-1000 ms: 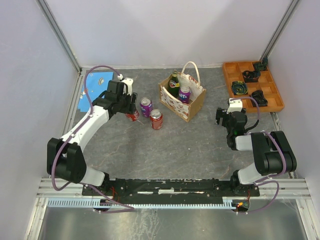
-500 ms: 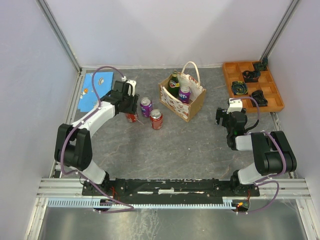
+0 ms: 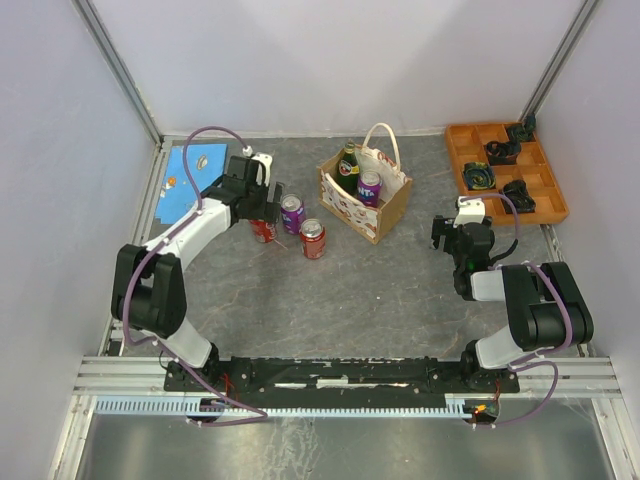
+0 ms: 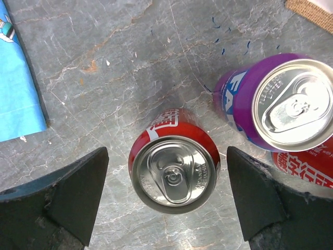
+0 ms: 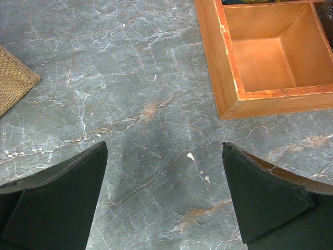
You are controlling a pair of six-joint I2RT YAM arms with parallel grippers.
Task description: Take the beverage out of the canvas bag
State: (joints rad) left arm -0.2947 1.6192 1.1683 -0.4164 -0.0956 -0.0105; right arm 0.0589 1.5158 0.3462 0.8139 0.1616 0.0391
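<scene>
Opened wide within the last second, the left end effector (image 4: pixel 166 151) straddles a red can (image 4: pixel 174 179) standing on the worktop (image 4: pixel 104 78), clear of both fingers, so that drink looks delivered. Nearer the bases, the right end effector (image 5: pixel 164 146) hangs open and empty. Beside the released can stand a purple can (image 4: pixel 291 101) and a second red can (image 4: pixel 307 164). Beyond them the canvas bag (image 3: pixel 350 210) holds a green bottle (image 3: pixel 347 165) and a second purple can (image 3: pixel 369 186), so removals remain. Farthest, the orange tray (image 3: pixel 455 150) carries dark parts (image 3: pixel 500 152).

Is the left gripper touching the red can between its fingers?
Apart. In the left wrist view, bare table shows between the red can and each finger of the left gripper.
</scene>
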